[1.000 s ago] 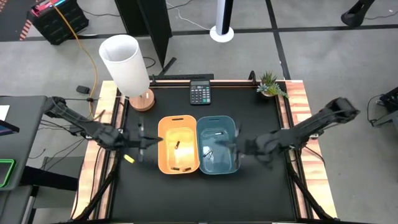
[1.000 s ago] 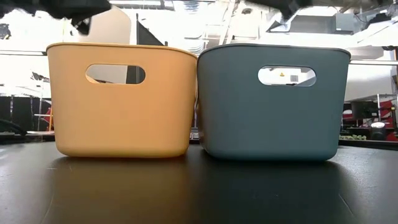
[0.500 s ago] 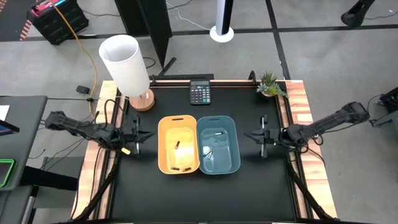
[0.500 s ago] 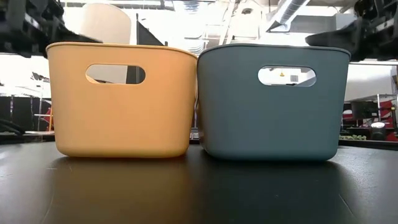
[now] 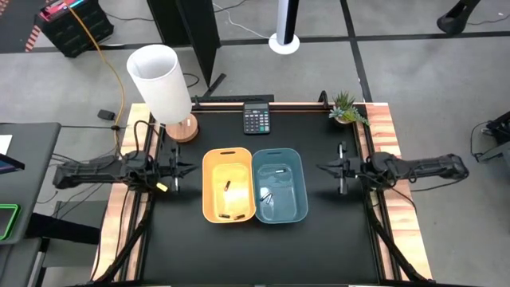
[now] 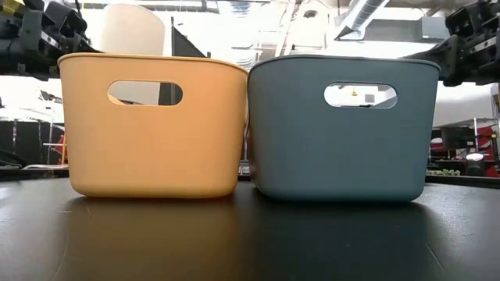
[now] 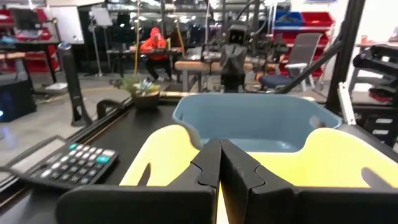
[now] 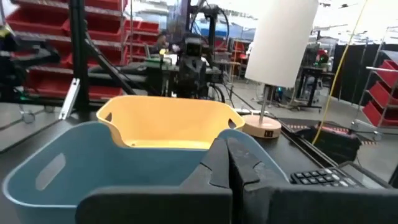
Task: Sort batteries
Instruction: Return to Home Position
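Note:
Two bins stand side by side mid-table, an orange bin [image 5: 229, 185] and a blue bin [image 5: 279, 185]. Two dark batteries [image 5: 226, 186] lie on the orange bin's floor, one more [image 5: 233, 217] at its near wall. Silvery batteries [image 5: 279, 170] lie on the blue bin's floor. My left gripper [image 5: 190, 168] hovers level to the left of the orange bin, shut and empty, as the left wrist view [image 7: 219, 150] shows. My right gripper [image 5: 320, 167] hovers level to the right of the blue bin, also shut and empty [image 8: 227, 148].
A calculator [image 5: 256, 119] lies at the far edge. A lamp with a white shade [image 5: 162, 80] stands at the far left corner, and a small potted plant [image 5: 346, 108] at the far right. Bare black tabletop [image 5: 255, 247] stretches in front of the bins.
Both arms have drawn back from the bins. The left gripper moved toward the table's left edge and the right gripper toward its right edge. Each has come down a little and levelled out, pointing at the bins. The bins and batteries have stayed put.

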Action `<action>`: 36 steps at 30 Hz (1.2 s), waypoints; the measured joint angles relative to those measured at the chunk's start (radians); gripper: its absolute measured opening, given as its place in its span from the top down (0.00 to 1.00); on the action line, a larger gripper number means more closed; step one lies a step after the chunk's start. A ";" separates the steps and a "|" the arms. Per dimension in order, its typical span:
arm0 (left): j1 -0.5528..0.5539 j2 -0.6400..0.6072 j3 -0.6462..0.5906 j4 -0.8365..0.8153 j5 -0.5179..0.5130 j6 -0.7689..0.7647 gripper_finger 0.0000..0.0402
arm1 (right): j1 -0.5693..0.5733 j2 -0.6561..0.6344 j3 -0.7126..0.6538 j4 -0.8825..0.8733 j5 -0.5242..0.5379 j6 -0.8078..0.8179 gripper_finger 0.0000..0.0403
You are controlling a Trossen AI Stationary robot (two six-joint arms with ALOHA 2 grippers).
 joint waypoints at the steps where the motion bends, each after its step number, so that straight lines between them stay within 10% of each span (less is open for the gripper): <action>1: 0.005 -0.020 0.000 -0.028 0.000 -0.004 1.00 | 0.000 -0.032 0.000 -0.026 -0.001 0.002 1.00; 36: 0.007 -0.078 0.012 -0.211 -0.009 -0.096 1.00 | -0.014 -0.128 -0.002 -0.165 -0.002 0.185 0.90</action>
